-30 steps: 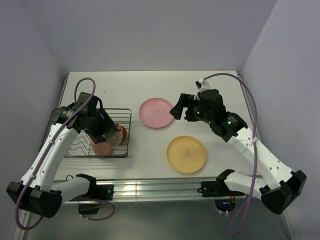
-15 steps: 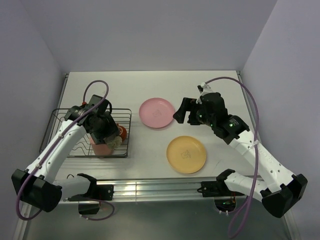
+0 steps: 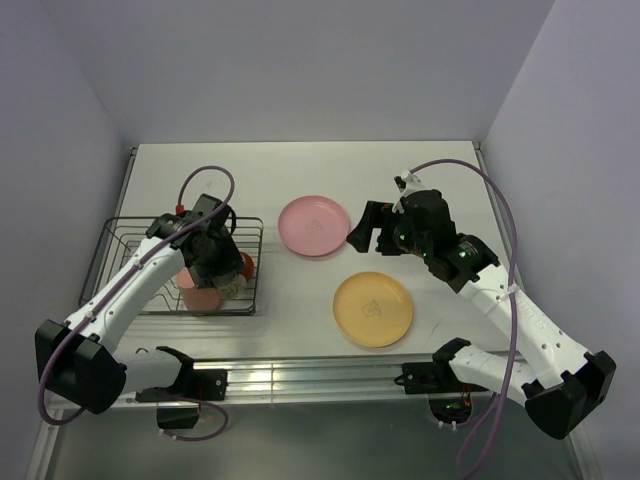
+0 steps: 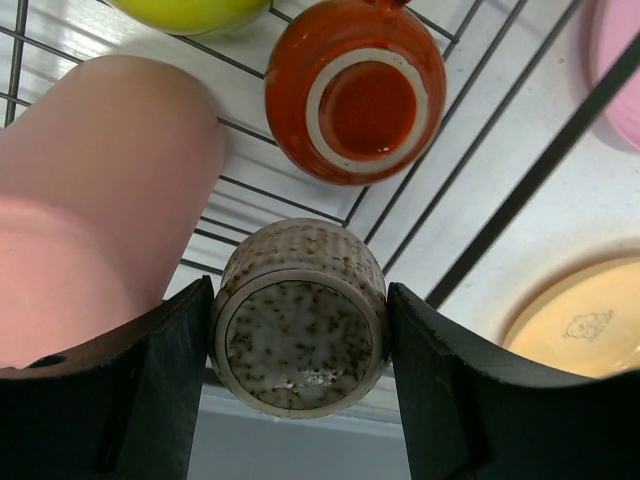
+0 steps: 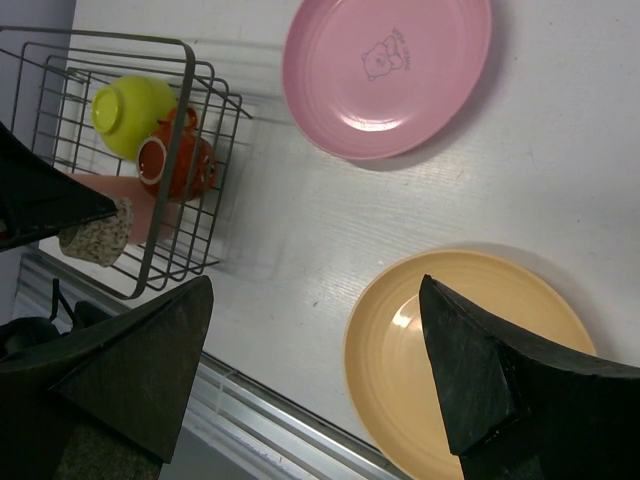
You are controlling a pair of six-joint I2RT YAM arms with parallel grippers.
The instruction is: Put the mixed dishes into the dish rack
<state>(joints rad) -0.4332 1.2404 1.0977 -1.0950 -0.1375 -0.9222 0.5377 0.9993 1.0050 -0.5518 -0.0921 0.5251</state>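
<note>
My left gripper [image 4: 300, 350] is shut on the tiny beige-grey speckled cup [image 4: 300, 330], held upside down over the near right corner of the dark wire dish rack [image 3: 258, 250]. In the rack lie the salmon-pink cup [image 4: 90, 200], the red-orange cup [image 4: 355, 95], upside down, and the lime-green bowl [image 4: 190, 12]. The pink plate [image 3: 313, 225] and the yellow-orange plate [image 3: 373, 308] lie flat on the table right of the rack. My right gripper [image 3: 362, 230] hangs open and empty above the table between the two plates [image 5: 315, 380].
The rack [image 5: 190, 100] stands at the table's left side near the front edge. A metal rail [image 3: 320, 375] runs along the table's front. Walls close in the table at the back and both sides.
My left arm has come down over the rack's near right corner with the beige-grey cup. My right gripper has shifted slightly right and nearer.
</note>
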